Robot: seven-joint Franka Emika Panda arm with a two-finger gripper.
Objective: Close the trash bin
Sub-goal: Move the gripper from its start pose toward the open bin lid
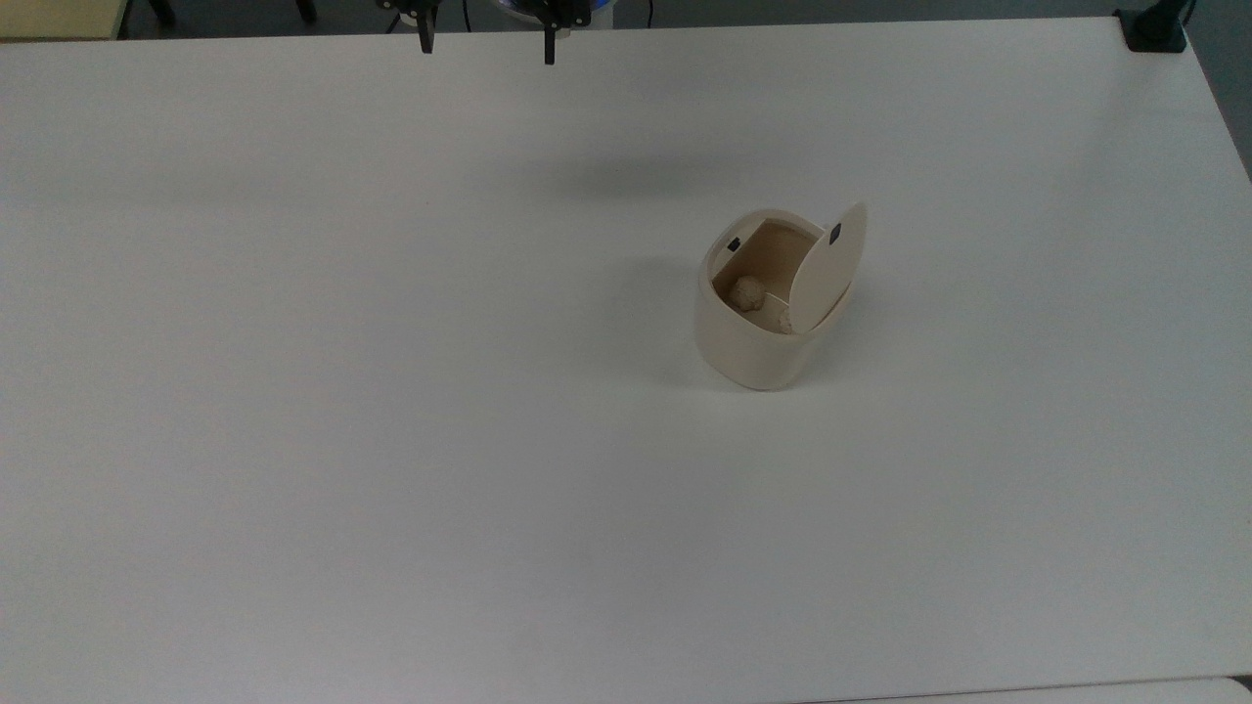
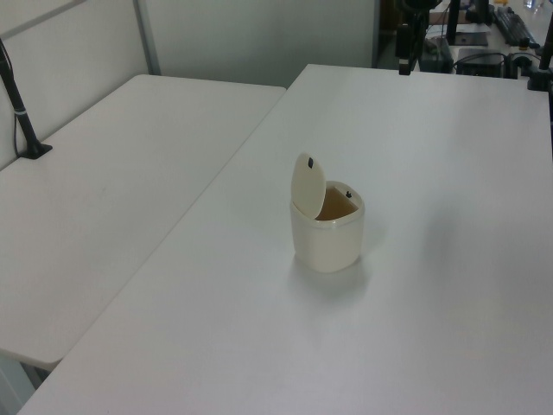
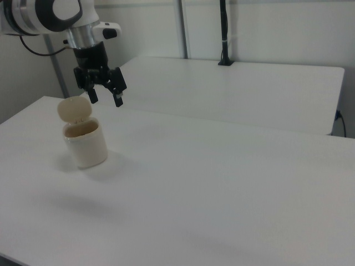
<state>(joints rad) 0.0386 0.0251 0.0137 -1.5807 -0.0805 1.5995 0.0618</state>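
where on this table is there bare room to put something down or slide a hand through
Nearly all of the white table is bare: the whole stretch on the top view's left of the trash bin, the wide band below it, and the strip toward the top view's right edge. The bin, its lid upright, takes one small spot. The open end effector hangs above the far edge.

- One trash bin (image 1: 755,332) stands on the table, with one lid (image 1: 829,266) raised.
- Two crumpled paper balls (image 1: 749,291) lie inside the bin.
- Two small black marks, one on the rim (image 1: 733,244) and one on the lid.
- One gripper (image 3: 105,95) with two fingers (image 3: 118,100), spread apart.
- Two white tables (image 2: 449,173), side by side.
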